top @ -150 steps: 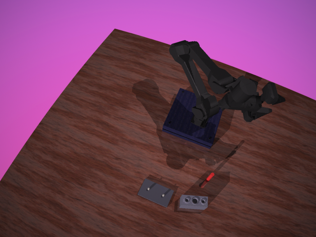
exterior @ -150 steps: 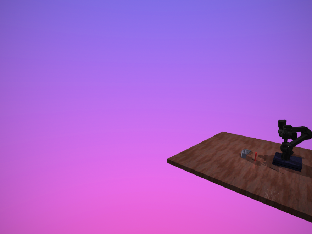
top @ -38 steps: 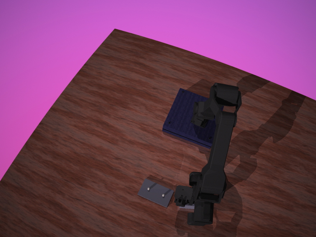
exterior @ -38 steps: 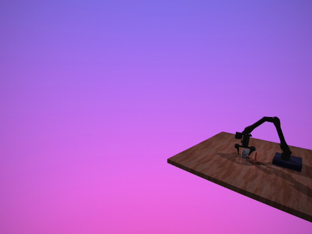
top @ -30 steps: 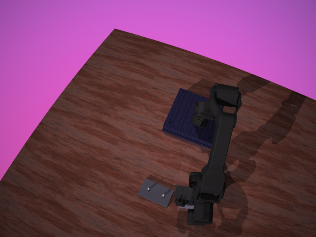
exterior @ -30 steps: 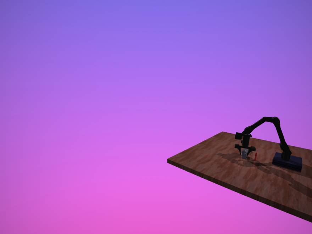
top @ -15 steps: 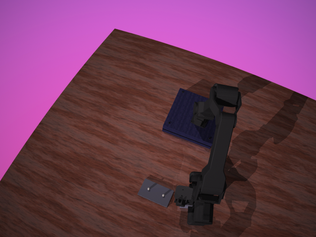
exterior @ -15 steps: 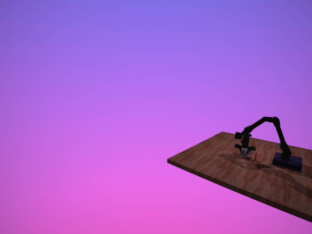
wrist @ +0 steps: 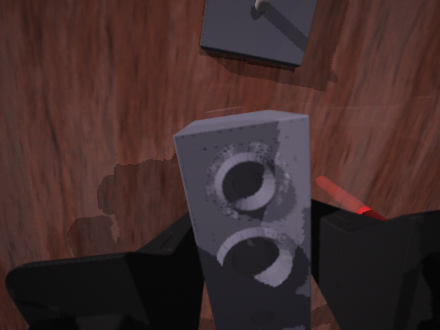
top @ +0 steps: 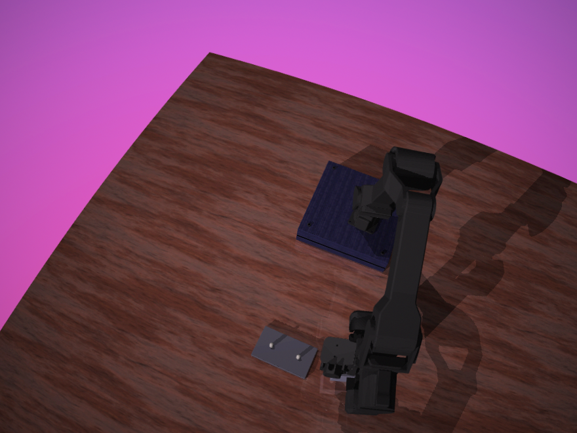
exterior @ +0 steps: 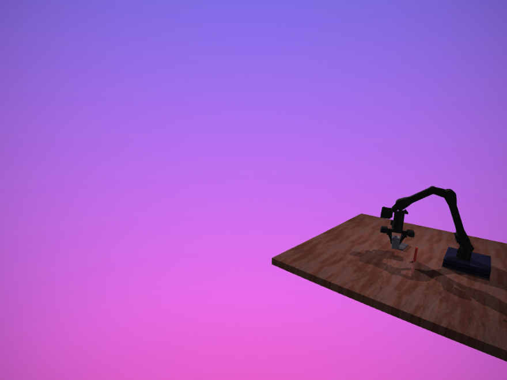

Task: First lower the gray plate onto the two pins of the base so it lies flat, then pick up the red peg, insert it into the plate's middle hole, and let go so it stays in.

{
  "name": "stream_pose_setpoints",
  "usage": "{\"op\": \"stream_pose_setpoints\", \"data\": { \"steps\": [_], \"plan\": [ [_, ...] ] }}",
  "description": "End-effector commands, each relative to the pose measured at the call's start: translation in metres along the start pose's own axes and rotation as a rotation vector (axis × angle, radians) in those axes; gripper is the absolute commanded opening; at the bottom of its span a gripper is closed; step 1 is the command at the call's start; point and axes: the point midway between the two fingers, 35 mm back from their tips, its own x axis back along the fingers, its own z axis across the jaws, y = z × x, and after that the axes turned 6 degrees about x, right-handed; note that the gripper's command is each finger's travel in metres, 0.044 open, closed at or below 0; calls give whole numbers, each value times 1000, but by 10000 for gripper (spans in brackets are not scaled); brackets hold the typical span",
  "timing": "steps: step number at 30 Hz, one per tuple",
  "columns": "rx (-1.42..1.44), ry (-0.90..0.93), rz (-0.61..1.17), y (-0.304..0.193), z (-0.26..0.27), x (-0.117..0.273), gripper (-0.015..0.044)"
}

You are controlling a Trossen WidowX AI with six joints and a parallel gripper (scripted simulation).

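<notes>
Gripper is clamped on the gray plate, one finger each side; plate's beside the base, not on its pins yet. Step now, I'd say: carry plate over & seat it. To do it well: keep grip firm, lift above pin tops w/ margin, turn plate so its end holes line up w/ the pins, keep it level, then lower slow & straight; if one end rides up, back off & realign, don't force. Looks raised off the table in ext. view, but it's small there, so prob. only. Red peg stands upright near the plate, so mind the fingers. Count: 1 gripper, 1 plate, 1 base, 2 pins, 1 peg.
</notes>
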Motion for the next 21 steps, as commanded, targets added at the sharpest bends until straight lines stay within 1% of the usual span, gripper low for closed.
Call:
{"op": "stream_pose_setpoints", "data": {
  "steps": [1, 21],
  "plan": [
    [2, 5, -4, 2, 1, 13, 0],
    [3, 6, -5, 4, -1, 75, 0]
  ]
}}
